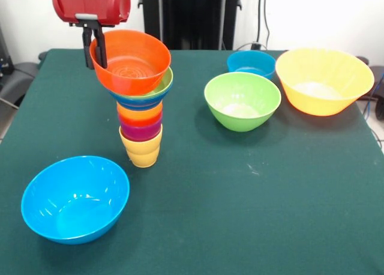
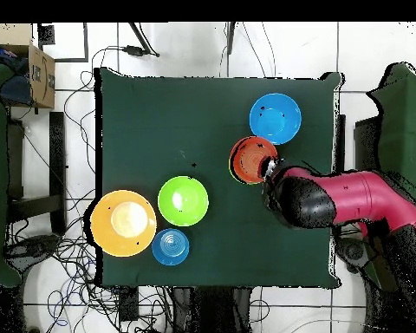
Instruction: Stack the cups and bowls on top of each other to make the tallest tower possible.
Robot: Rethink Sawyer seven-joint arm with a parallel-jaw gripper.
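Here the multicoloured tower of nested plastic cups and bowls (image 1: pixel 141 116) stands upright on the green table (image 1: pixel 252 191), left of centre in the front view, its long axis vertical: a narrow yellow cup (image 1: pixel 142 152) at the foot, flaring up to a wide glossy orange-red bowl (image 1: pixel 131 62) on top. That top bowl sits tilted, and the black gripper (image 1: pixel 95 47) pinches its rim from above, one finger inside the wall and one outside, on the side toward the table's left edge. So the tool lies directly over the tower's top, offset to that rim. Loose bowls remain: a light blue bowl (image 1: pixel 75 198) near the front-left corner, a green bowl (image 1: pixel 242 100), a small teal bowl (image 1: pixel 251 63) and a large orange-yellow bowl (image 1: pixel 324 80) toward the far-right corner.
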